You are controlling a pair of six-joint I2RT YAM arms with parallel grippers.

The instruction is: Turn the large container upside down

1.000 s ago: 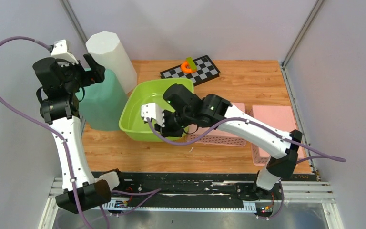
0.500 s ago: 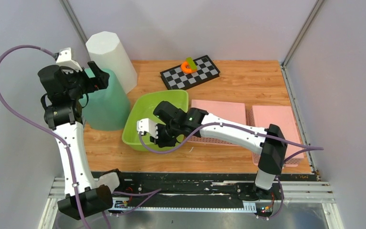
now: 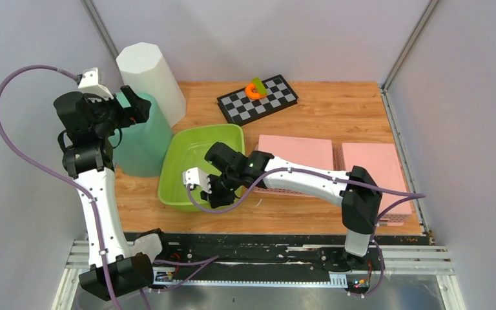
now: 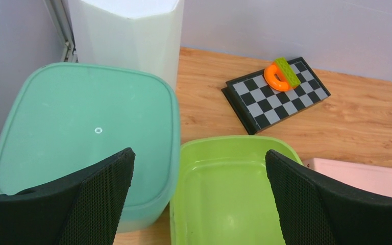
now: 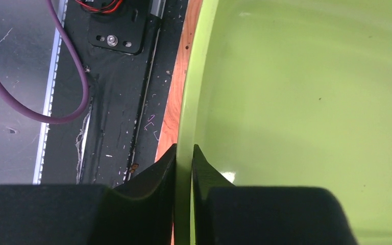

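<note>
Grey walls are seen around a wooden worktop (image 3: 336, 110). Since half a second ago, the green tub (image 3: 192, 161) has been pulled nearer to the front edge. Its near rim is pinched tight by the right hand (image 5: 184, 153). It is set open side up, just beside the teal tub (image 4: 81, 138), which is turned bottom up. The left hand (image 4: 198, 168) is spread wide above both tubs, with nothing in it. One tall white bin (image 3: 150, 77), one checkered board (image 3: 271, 100), one orange ring (image 3: 252, 93), one green block (image 3: 259, 85) and two pink trays (image 3: 297, 150) (image 3: 371, 165) are counted.

White bin (image 3: 148, 74), checkerboard (image 3: 272, 97) bearing orange ring (image 3: 252, 92), pink trays (image 3: 297, 150), wooden table (image 3: 342, 106)
</note>
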